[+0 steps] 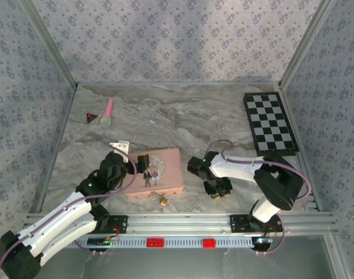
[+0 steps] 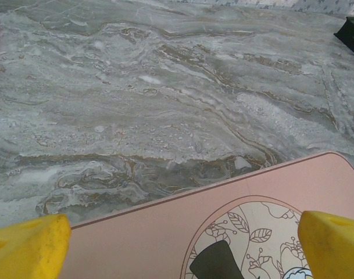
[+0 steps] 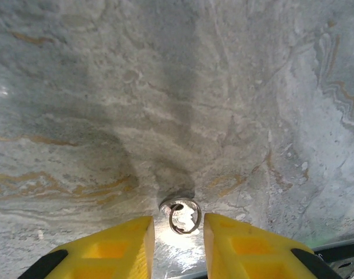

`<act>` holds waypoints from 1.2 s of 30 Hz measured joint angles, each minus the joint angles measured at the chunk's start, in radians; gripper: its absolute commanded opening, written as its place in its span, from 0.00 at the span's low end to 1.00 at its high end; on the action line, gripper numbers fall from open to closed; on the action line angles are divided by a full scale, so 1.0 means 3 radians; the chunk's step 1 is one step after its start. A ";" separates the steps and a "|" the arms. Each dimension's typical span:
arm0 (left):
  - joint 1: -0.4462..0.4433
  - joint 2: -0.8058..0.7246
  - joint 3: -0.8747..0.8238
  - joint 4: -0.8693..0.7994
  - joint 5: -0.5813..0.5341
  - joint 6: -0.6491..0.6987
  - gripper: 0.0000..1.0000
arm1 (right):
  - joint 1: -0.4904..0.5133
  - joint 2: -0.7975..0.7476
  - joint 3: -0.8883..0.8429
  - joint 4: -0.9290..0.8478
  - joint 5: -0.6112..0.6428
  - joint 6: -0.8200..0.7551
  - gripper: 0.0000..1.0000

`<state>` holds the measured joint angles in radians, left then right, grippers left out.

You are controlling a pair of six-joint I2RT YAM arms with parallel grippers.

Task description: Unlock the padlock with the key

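Right gripper (image 3: 177, 230) parted around ring (image 3: 184, 215) (perhaps the key's), left gripper (image 2: 179, 241) spread over tin (image 2: 293, 186)

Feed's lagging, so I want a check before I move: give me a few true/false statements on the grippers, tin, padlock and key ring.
1. The left gripper is open above the pink tin. True.
2. The right gripper is shut on the padlock. False: it is open, its fingers either side of a key ring lying on the table.
3. The padlock lies on the table just off the tin's near edge. True.
4. The chessboard lies at the far left of the table. False: it lies at the far right.
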<state>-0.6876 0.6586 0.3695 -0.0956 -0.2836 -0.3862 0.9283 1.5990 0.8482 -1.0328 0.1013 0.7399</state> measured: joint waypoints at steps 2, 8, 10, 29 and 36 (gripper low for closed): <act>0.0000 0.0013 0.0000 -0.0006 -0.0009 0.0000 1.00 | 0.0000 0.0028 0.0011 -0.0001 0.0010 -0.0004 0.28; 0.0000 0.0015 0.0000 -0.0019 -0.0047 0.0000 1.00 | 0.0001 0.0117 0.0028 -0.0013 0.0052 -0.0055 0.23; 0.0000 0.0015 0.0000 -0.0019 -0.0062 0.0000 1.00 | 0.0004 0.0135 0.0027 -0.0014 0.0062 -0.0075 0.22; 0.0000 0.0102 0.0000 -0.0017 -0.0067 -0.0023 1.00 | 0.0079 0.0174 0.0099 -0.0158 0.0175 -0.0088 0.26; 0.0000 0.0109 0.0000 -0.0017 -0.0067 -0.0023 1.00 | 0.0109 0.0182 0.0099 -0.0205 0.0175 -0.0086 0.26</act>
<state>-0.6876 0.6914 0.3695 -0.1005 -0.3038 -0.3931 0.9611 1.6535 0.8780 -1.0943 0.1539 0.7139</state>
